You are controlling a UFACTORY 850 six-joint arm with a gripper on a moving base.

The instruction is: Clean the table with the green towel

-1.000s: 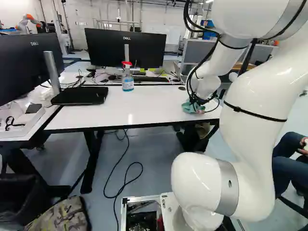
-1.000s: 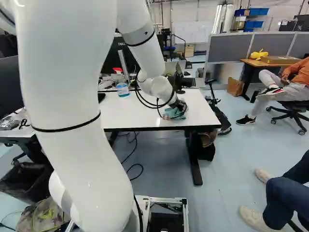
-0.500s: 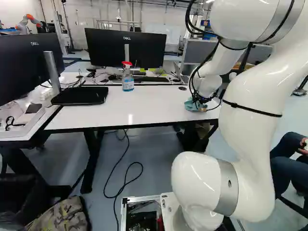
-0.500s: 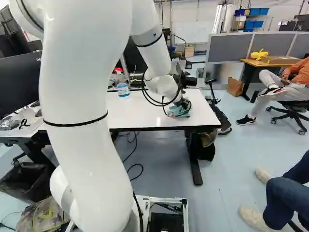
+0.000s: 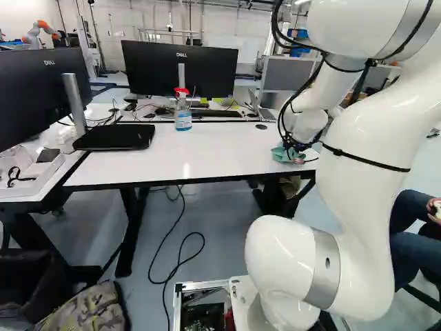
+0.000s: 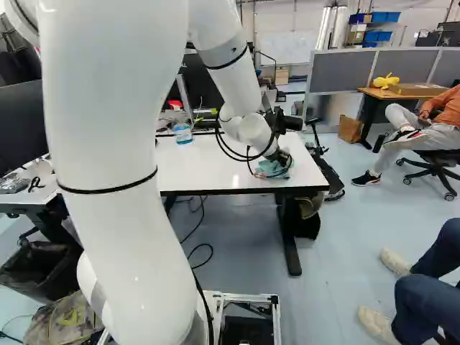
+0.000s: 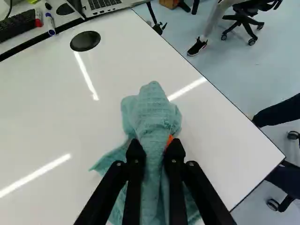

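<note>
My gripper (image 6: 282,157) is low over the right part of the white table (image 5: 207,148), pressed down at the green towel (image 6: 272,169). In the wrist view the gripper (image 7: 154,152) is shut on the towel (image 7: 152,112), which bulges up between both fingers and spreads out ahead of and under them. A bit of orange pad shows at one finger. The towel lies bunched on the tabletop, near the table's right end, and its part beneath the fingers is hidden.
A spray bottle (image 5: 182,114) with a red head stands at the table's back. Beyond are a monitor (image 5: 180,69), a keyboard (image 7: 16,28), two markers and a laptop (image 7: 101,5). A second monitor (image 5: 41,96) stands at the left. Another robot (image 5: 40,31) is far back.
The gripper and towel have slid together along the tabletop, a little to the right, toward the table's right end. The base has not moved.
</note>
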